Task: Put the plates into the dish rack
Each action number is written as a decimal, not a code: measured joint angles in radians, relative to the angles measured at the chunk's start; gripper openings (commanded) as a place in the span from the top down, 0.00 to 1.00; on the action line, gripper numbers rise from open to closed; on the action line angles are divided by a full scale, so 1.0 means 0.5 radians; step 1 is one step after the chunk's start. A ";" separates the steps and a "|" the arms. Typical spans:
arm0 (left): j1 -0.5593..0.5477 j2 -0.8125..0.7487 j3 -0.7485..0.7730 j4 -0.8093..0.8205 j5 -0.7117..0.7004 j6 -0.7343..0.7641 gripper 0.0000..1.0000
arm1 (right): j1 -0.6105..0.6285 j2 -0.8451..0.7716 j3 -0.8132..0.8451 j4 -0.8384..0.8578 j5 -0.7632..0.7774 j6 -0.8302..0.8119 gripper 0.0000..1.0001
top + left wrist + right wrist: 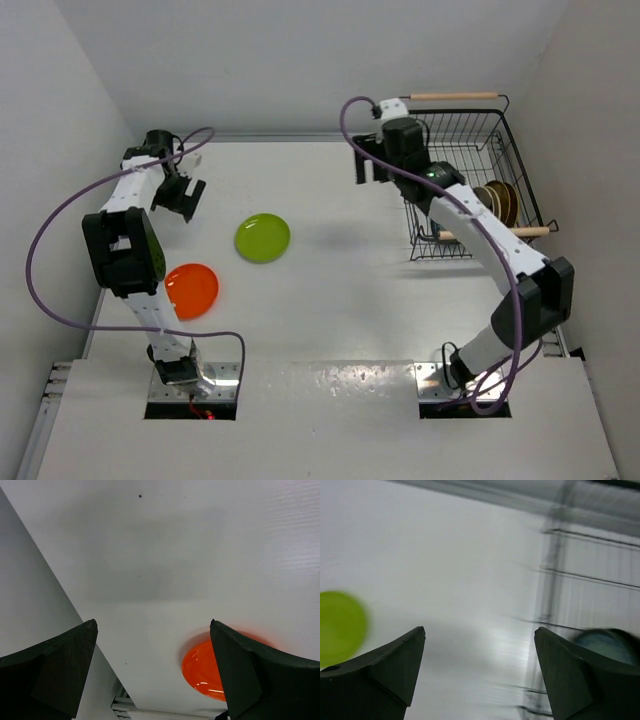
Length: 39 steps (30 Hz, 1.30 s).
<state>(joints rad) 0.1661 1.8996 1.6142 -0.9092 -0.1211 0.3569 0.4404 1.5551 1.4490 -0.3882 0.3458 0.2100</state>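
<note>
Overhead, the lime green plate and orange plate lie flat on the table, other plates upright in the dish rack. Left wrist: left gripper wide, empty. Right wrist: right gripper wide, empty. We judge them light, stiff, slippery, breakable; we'd pinch a rim.

The left arm and the right arm are white tubes with chunky black joints. A long purple cable loops off each one, and each stands on a silver base. The fingers are thick dark wedges, and a tiny green light glows on the right arm.
</note>
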 measured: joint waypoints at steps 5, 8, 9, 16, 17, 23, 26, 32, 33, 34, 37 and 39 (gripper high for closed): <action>0.027 0.002 0.005 -0.004 0.006 -0.021 0.00 | 0.243 0.531 0.251 0.059 -0.525 0.314 0.13; 0.034 0.002 0.004 -0.004 0.018 -0.025 0.00 | 0.318 1.061 0.558 0.045 -0.777 0.508 0.18; 0.036 0.002 0.002 -0.004 0.021 -0.029 0.00 | 0.331 1.209 0.624 0.043 -0.855 0.582 0.20; 0.064 0.001 -0.057 -0.005 0.058 -0.036 0.00 | 0.312 1.635 0.806 0.201 -1.237 1.058 0.38; 0.070 0.001 -0.060 -0.008 0.058 -0.036 0.00 | 0.307 1.648 0.813 0.231 -1.262 1.110 0.43; 0.112 0.001 -0.061 -0.006 0.065 -0.036 0.00 | 0.332 1.822 0.826 0.347 -1.514 1.299 0.49; 0.119 0.001 -0.061 -0.006 0.071 -0.036 0.00 | 0.359 1.827 0.819 0.340 -1.556 1.299 0.62; 0.130 0.001 -0.061 -0.007 0.101 -0.037 0.00 | 0.381 1.855 0.793 0.290 -1.617 1.259 1.00; 0.131 0.001 -0.061 -0.007 0.101 -0.037 0.00 | 0.381 1.857 0.791 0.293 -1.631 1.259 1.00; 0.131 0.002 -0.061 -0.007 0.106 -0.037 0.00 | 0.381 1.856 0.791 0.294 -1.637 1.250 1.00; 0.131 0.002 -0.061 -0.008 0.116 -0.038 0.00 | 0.375 1.843 0.780 0.300 -1.646 1.205 1.00; 0.131 0.002 -0.061 -0.011 0.118 -0.038 0.00 | 0.367 1.791 0.744 0.269 -1.621 1.133 1.00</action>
<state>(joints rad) 0.2317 1.9003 1.5837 -0.9146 -0.0620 0.3378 0.6239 2.4504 1.8210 -0.2535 -0.4648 0.7765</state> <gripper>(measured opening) 0.995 0.011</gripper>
